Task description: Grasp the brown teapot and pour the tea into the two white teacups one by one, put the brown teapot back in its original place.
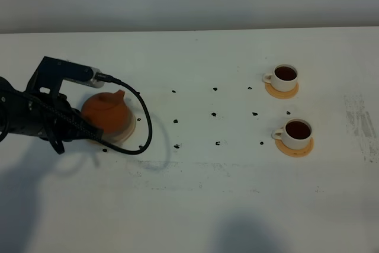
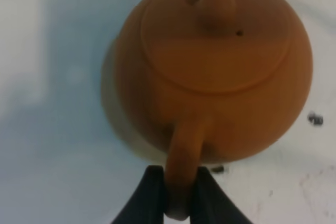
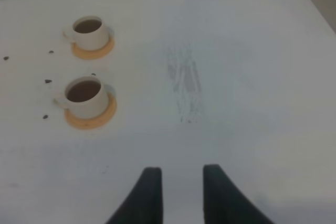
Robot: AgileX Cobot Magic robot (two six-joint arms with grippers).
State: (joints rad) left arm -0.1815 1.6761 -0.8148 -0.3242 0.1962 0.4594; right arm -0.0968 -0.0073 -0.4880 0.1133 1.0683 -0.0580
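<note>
The brown teapot point(image 1: 106, 111) point(image 2: 215, 61) sits over its pale beige coaster point(image 1: 125, 131) point(image 2: 111, 114) at the left of the table, spout pointing toward the back right. My left gripper point(image 2: 178, 184) is shut on the teapot's loop handle, and in the high view the left arm point(image 1: 50, 117) covers that grip. The two white teacups point(image 1: 286, 76) point(image 1: 298, 131) stand on orange-tan coasters at the right, both holding dark tea. The right wrist view shows them too, the cups point(image 3: 88, 30) point(image 3: 84, 95) lying far ahead of my right gripper point(image 3: 181, 182), whose fingers stand apart with nothing between them.
Small dark specks point(image 1: 215, 114) dot the white table between teapot and cups. A black cable point(image 1: 145, 128) loops from the left arm past the teapot. Grey scuff marks point(image 1: 361, 119) lie near the right edge. The table's far edge meets a grey wall.
</note>
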